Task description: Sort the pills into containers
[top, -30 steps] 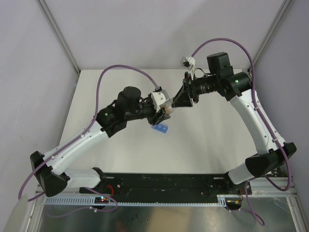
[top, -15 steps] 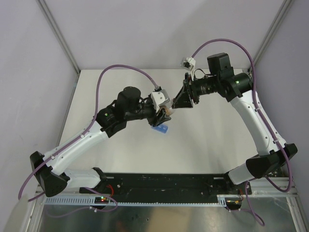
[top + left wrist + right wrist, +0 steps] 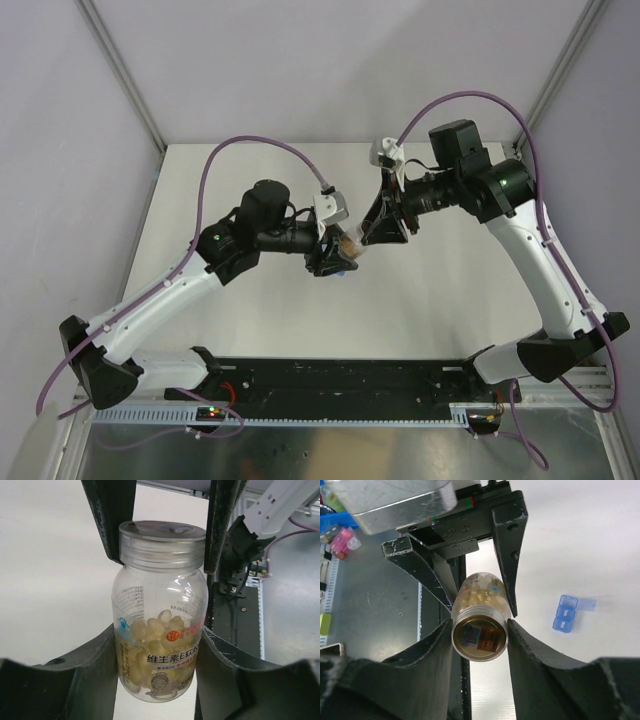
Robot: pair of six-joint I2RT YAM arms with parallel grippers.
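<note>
While the left tool clamps the bottle and the right tool pinches its cap (both aloft), a jerky twist could scatter pills past the pill box at right.

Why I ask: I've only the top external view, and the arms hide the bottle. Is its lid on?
Observer: Yes. In the left wrist view the lid sits on the bottle, with the fingers of the right gripper pressed against both sides of it.
Operator: Who holds the body?
Observer: The left gripper, clamped around its lower half.
Operator: And the pill box?
Observer: In the right wrist view the pill box lies on the table, one lid apparently flipped open.
</note>
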